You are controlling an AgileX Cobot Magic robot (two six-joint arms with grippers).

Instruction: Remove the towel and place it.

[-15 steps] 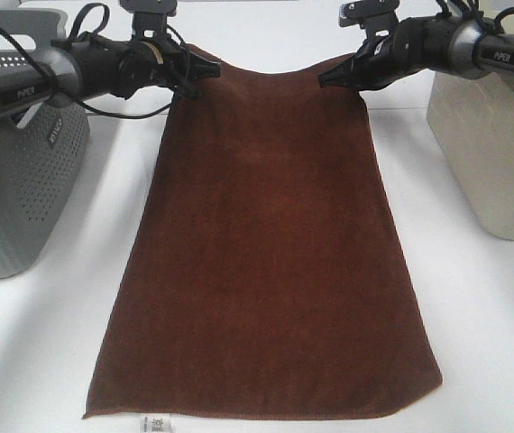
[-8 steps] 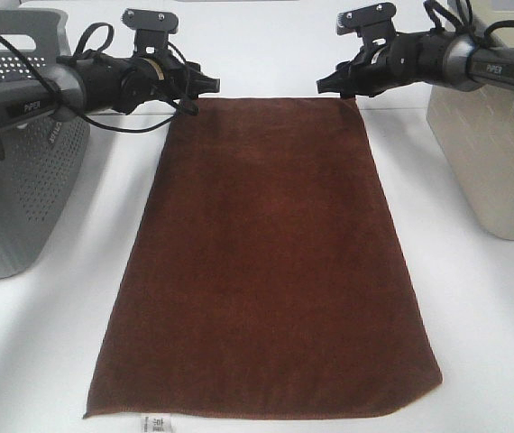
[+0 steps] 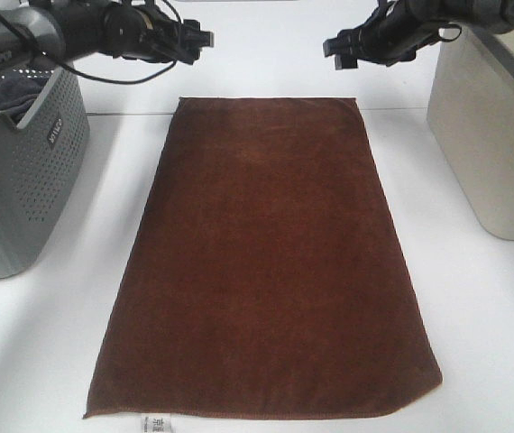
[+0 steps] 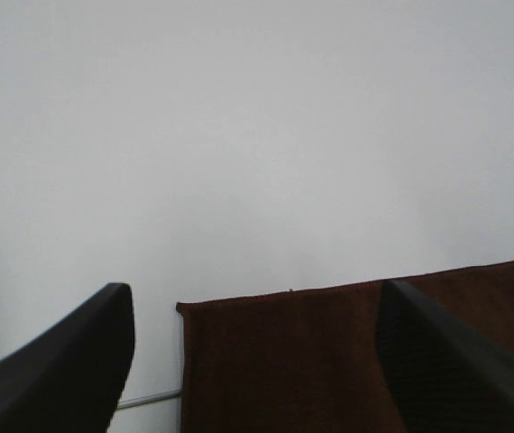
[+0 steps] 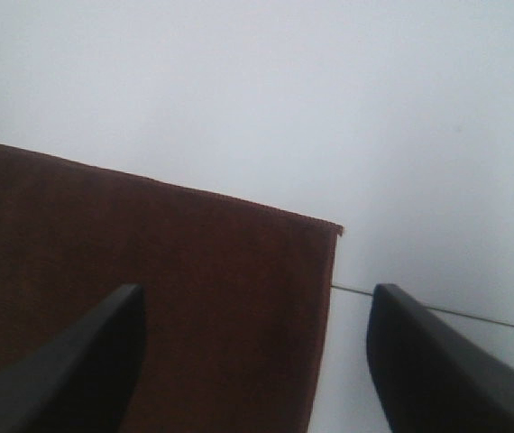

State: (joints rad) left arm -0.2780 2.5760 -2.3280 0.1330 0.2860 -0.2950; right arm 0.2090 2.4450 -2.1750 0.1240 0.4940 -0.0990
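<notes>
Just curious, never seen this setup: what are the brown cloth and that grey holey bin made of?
The towel looks like soft plush fabric, probably microfibre: matte, fuzzy nap, stitched hem. The basket looks like moulded plastic: rigid grey walls with even rows of punched holes.

You have let go of the towel (image 3: 266,262); its far edge, lifted and sagging a second ago, now lies flat and straight on the surface (image 3: 473,307); the left gripper (image 3: 198,43) and right gripper (image 3: 336,50) have spread their jaws and risen clear of the far corners.
</notes>
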